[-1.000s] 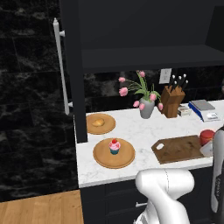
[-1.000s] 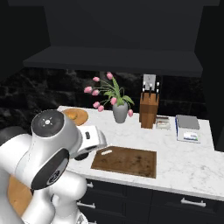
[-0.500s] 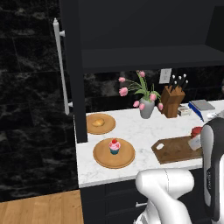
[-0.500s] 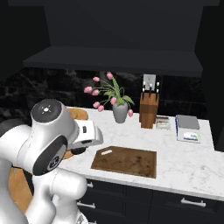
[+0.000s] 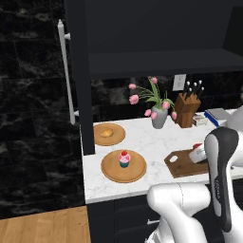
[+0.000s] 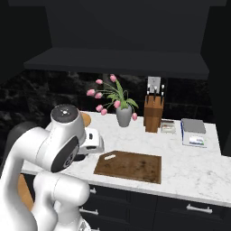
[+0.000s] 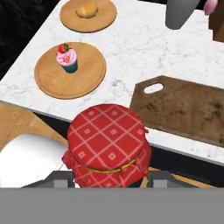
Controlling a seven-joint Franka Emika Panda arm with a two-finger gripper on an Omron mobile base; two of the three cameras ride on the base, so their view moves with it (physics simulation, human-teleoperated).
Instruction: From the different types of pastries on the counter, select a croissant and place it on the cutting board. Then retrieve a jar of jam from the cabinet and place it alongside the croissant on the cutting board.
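Note:
My gripper (image 7: 107, 175) is shut on the jar of jam (image 7: 108, 146), a squat jar under a red chequered cloth cover. It hangs off the counter's front edge, near the holed corner of the dark cutting board (image 7: 188, 107). In the left base view the hand and jar (image 5: 197, 151) sit over the board (image 5: 182, 165). The croissant (image 7: 87, 9) (image 5: 107, 132) lies on the far round plate. The pink cupcake (image 7: 67, 59) (image 5: 124, 159) stands on the near plate. Above is the dark cabinet recess (image 5: 156, 61).
A grey vase of pink tulips (image 5: 159, 116) (image 6: 124, 116), a knife block (image 5: 187, 110) (image 6: 153, 113) and stacked books (image 6: 194, 131) stand at the back of the marble counter (image 5: 142, 142). A tall dark unit with a silver handle (image 5: 66, 76) is on the left.
The arm has swung left with the jar, from the right edge of the left base view to over the cutting board's near end. The pastries and board have stayed put.

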